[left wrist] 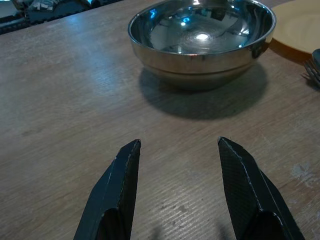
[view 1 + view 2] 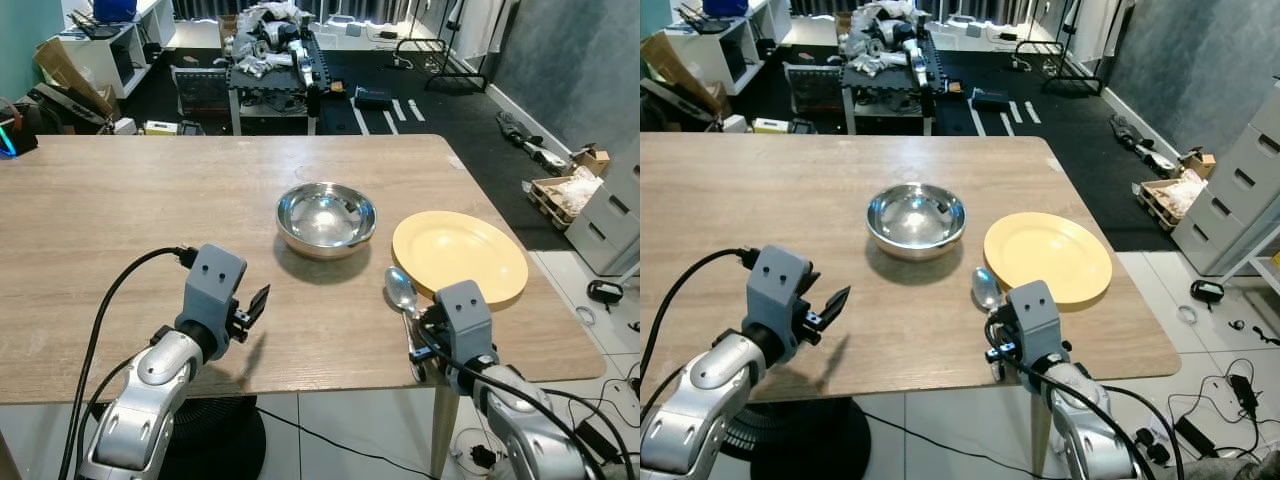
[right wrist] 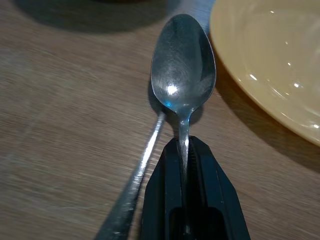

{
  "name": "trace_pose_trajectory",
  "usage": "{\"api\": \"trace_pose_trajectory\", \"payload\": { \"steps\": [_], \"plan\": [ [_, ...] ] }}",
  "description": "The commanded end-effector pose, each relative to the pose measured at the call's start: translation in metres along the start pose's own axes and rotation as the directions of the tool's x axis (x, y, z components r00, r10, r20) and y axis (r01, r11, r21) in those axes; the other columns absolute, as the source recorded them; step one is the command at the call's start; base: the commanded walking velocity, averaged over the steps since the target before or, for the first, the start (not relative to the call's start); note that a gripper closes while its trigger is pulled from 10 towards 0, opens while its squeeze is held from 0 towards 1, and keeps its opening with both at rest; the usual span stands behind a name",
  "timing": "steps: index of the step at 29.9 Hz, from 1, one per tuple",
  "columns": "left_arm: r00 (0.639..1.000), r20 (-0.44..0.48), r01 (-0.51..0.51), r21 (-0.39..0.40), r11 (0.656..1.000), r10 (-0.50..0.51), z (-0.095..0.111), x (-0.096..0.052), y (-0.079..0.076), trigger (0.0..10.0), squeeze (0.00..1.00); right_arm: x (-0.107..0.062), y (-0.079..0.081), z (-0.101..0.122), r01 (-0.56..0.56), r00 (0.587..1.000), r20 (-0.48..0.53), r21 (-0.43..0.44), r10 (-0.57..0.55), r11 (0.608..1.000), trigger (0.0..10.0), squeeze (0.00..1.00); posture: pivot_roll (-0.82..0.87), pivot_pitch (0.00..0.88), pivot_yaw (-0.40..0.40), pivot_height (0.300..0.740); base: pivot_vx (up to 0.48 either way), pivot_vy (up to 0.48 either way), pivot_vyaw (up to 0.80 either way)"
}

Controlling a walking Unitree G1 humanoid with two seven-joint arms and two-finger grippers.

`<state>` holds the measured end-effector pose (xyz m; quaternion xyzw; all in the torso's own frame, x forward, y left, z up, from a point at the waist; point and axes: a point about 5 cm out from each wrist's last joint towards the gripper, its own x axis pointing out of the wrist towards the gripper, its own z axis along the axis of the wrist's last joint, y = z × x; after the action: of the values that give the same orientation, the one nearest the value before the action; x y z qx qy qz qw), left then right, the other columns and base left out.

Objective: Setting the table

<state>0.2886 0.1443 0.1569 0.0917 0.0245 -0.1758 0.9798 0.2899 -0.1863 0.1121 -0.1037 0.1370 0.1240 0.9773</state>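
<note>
A steel bowl (image 2: pixel 326 218) sits at the middle of the wooden table (image 2: pixel 120 220). To its right lies a yellow plate (image 2: pixel 459 256). A metal spoon (image 3: pixel 183 65) rests just left of the plate, bowl end pointing away from me. My right gripper (image 3: pixel 184 145) is shut on the spoon's handle, low over the table near the front edge. Alongside the spoon lies a second thin metal utensil handle (image 3: pixel 142 165). My left gripper (image 1: pixel 179 145) hovers open above bare wood, in front and to the left of the bowl, with nothing between its fingers.
The table's right edge runs close past the plate, and its front edge is just under my arms. Beyond the far edge stands a black rack (image 2: pixel 270 60) piled with clutter. Boxes and drawers (image 2: pixel 590 200) stand on the floor at right.
</note>
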Motion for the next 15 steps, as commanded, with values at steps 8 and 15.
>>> {"api": "trace_pose_trajectory", "payload": {
  "steps": [8, 15],
  "plan": [
    [1.0, -0.008, 0.003, -0.014, 1.0, -0.003, -0.0013, -0.0009, -0.0043, 10.0, 0.0, -0.0002, -0.0133, -0.0134, 0.064, 0.994, -0.088, -0.002, -0.064, 0.998, 10.0, 0.0, -0.02, 0.027, 0.035, 0.74, 0.0, 0.0, 0.0],
    [1.0, -0.008, 0.003, -0.017, 1.0, -0.003, -0.0009, -0.0007, -0.005, 10.0, 0.0, -0.0001, -0.0151, -0.0153, 0.091, 0.991, -0.101, 0.002, -0.09, 0.996, 10.0, 0.0, -0.03, 0.029, 0.036, 0.74, 0.0, 0.0, 0.0]
  ]
}}
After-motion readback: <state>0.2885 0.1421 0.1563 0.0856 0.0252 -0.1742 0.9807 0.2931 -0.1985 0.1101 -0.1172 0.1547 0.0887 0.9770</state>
